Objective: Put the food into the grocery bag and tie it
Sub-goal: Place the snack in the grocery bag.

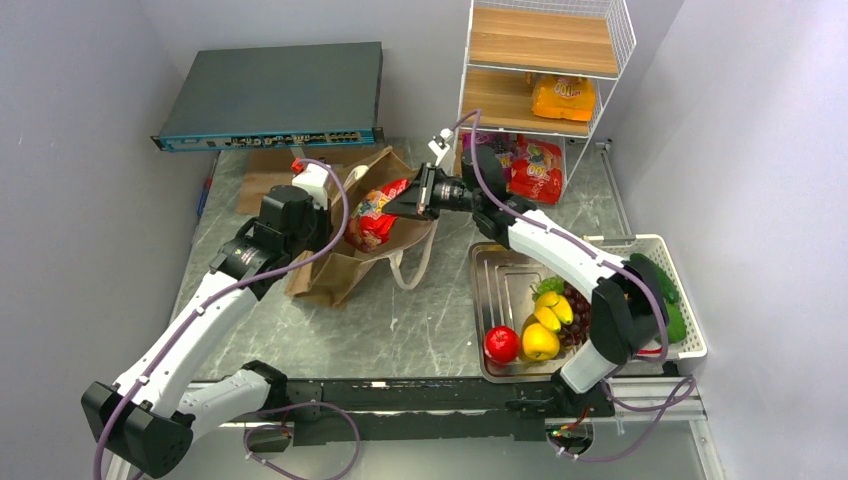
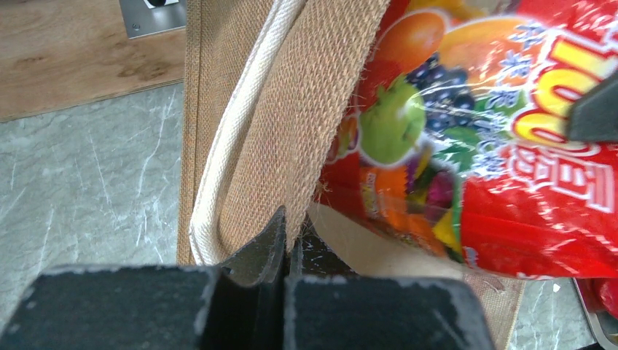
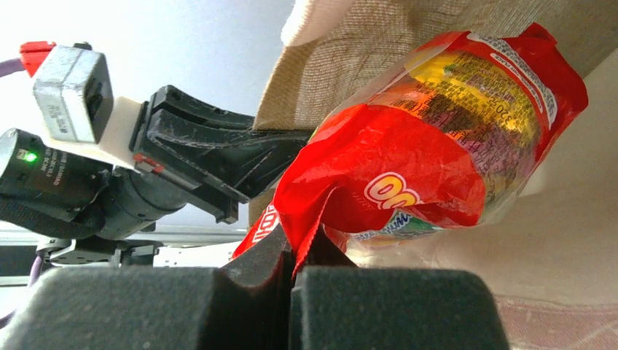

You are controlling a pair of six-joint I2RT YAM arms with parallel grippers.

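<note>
Step in hand: loading a packet into the bag. The left fingers (image 2: 271, 237) are clenched on the rim of the grocery bag (image 1: 335, 272), which lies on the tabletop (image 1: 420, 330) with its mouth held open. The right fingers (image 3: 275, 251) are clamped on a corner of a red snack packet (image 3: 437, 138), positioned at the bag mouth (depth inside cannot be judged). The next move likely calls for pushing the packet deeper, then letting go. Other food, including the apple (image 1: 501, 343) in the metal tray (image 1: 500, 285), is not yet bagged, so tying is not yet due.
</note>
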